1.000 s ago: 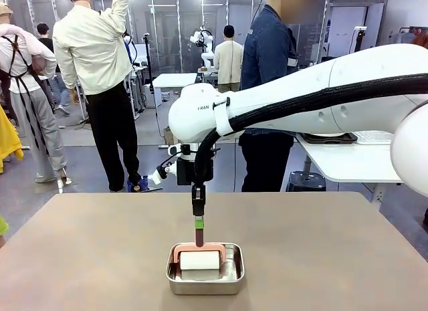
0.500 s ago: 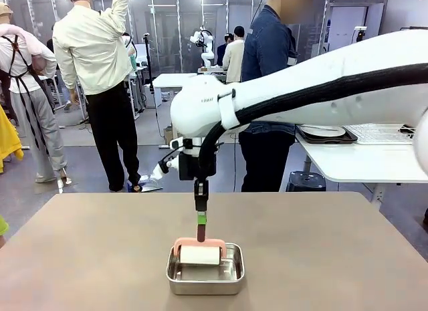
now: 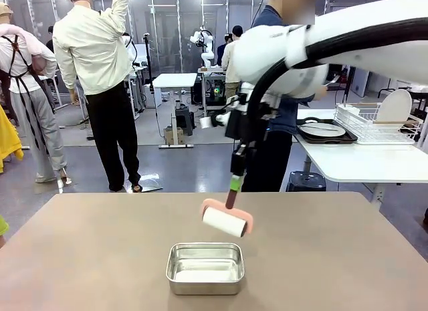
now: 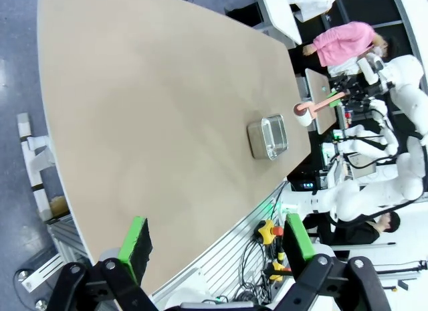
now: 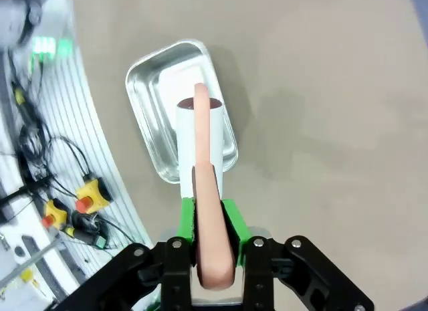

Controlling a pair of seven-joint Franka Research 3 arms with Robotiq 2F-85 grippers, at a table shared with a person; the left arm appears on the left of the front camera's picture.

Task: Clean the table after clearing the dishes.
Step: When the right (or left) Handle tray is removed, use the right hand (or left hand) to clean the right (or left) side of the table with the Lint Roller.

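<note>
We see the right gripper (image 3: 235,184) clamped tight on the pink handle of a lint roller (image 3: 226,221). In the right wrist view the handle sits between both green pads (image 5: 231,221). The roller hangs in the air just above the steel pan (image 3: 204,287), over its far right part and clear of the rim. Its white roll is tilted, with the right end lower.

The pan sits on the taupe table (image 3: 87,257), near the robot-side edge. We see nothing in it but its shiny bottom. The tabletop around the pan is bare.

The left gripper (image 4: 215,243) hovers high over the table and well apart from the pan. Its jaws are spread wide with nothing between them. From there the pan looks small, with the roller beyond it.

A white plate (image 3: 322,129) rests on a dark tray (image 3: 344,138), well apart from the pan, behind it and to the right. The tray is on a white side table (image 3: 354,162). Right of the tray a second plate (image 3: 394,105) stands upright in a white dish rack (image 3: 371,124). A person in dark trousers (image 3: 267,165) stands beyond the far edge of the taupe table, behind the pan.
</note>
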